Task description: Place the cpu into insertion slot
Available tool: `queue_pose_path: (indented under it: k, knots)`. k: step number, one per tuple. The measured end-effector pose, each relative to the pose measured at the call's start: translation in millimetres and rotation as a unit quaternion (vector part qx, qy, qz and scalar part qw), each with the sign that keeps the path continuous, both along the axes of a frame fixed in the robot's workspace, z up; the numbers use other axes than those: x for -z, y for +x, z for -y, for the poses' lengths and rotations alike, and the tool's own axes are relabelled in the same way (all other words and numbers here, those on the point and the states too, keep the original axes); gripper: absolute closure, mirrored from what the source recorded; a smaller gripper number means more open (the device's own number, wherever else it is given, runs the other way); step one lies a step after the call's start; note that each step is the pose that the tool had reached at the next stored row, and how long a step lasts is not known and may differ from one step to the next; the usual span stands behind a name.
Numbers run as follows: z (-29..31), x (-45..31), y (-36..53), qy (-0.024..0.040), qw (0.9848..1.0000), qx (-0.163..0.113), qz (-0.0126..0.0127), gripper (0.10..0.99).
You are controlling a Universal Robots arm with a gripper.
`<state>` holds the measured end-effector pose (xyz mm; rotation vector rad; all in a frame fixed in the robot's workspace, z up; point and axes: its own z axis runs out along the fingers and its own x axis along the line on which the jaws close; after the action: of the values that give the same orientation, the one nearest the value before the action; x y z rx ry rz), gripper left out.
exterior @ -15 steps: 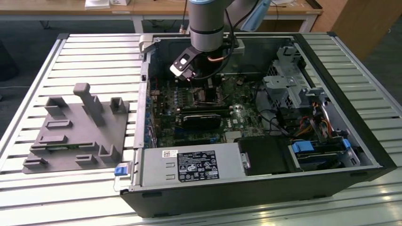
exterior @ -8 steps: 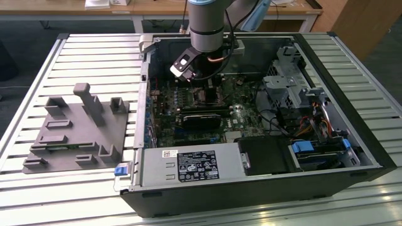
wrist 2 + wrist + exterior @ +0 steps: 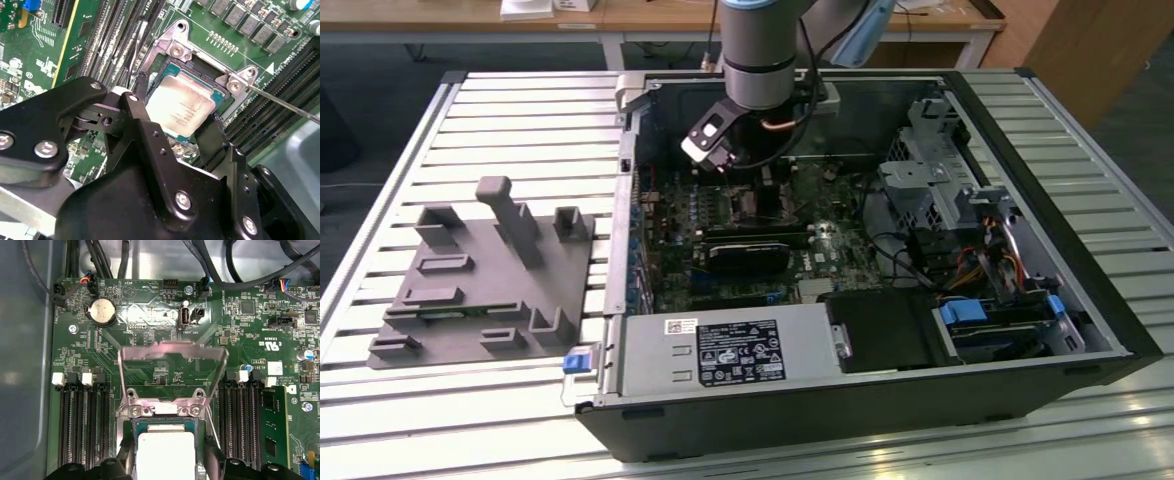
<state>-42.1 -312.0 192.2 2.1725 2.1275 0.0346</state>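
Gripper: the black angular metal gripper [image 3: 179,114] is hanging low over the green printed motherboard [image 3: 90,360] and straddling the chip in both wrist views. Whether it is clamping the chip or standing free of it cannot be told.
Arm: the grey cylindrical robot arm [image 3: 761,50] is reaching down into the open black computer case [image 3: 1067,300].
Chip: the small flat square cpu with a dull silvery-beige metal face [image 3: 182,105] is lying inside the socket's outline. It is looking level, though full seating cannot be confirmed.
Socket: the small square dark-framed insertion slot [image 3: 200,67] is sitting between banks of long black connector strips [image 3: 80,425].
Plate: the thin silvery metal retention plate [image 3: 172,346] is standing hinged open, well apart from the chip. Its thin steel lever rod [image 3: 282,103] is angling away beside the socket.
Risk, alignment: if the chip is resting slightly rotated or tilted, any downward pressure is likely to bend the socket contacts.
Risk, release: if a finger catches the chip's edge, a lift is likely to drag the chip askew or out of the frame.
Risk, clearance: the gripper is working just beside the socket frame, so sideways drift could strike the bracket or the nearest strips.
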Motion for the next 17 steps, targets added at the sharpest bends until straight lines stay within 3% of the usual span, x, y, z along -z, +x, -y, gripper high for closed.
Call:
queue_pose_path:
  k: [5, 8, 9, 12, 13, 14, 16, 17]
  knots:
    - [0.0, -11.6, 0.0, 0.0025, 1.0, 0.0, -0.0004, 0.431]
    - [0.0, -14.9, 0.5, 0.0038, 1.0, 0.0, -0.0021, 0.447]
    - [0.2, -15.2, 0.5, 0.0052, 1.0, 0.0, -0.0029, 0.51]
    - [0.8, -15.4, 0.7, 0.0111, 0.9999, 0.0, -0.0052, 0.573]
    - [1.0, -15.3, 0.9, 0.0117, 0.9999, 0.0, -0.0059, 0.686]
    - [1.0, -15.4, 1.3, 0.0118, 0.9999, 0.0, -0.0069, 0.686]
    - [1.2, -15.4, 1.9, 0.0119, 0.9999, 0.0, -0.009, 0.804]
    - [1.3, -15.5, 2.3, 0.0121, 0.9999, 0.0, -0.0102, 0.804]
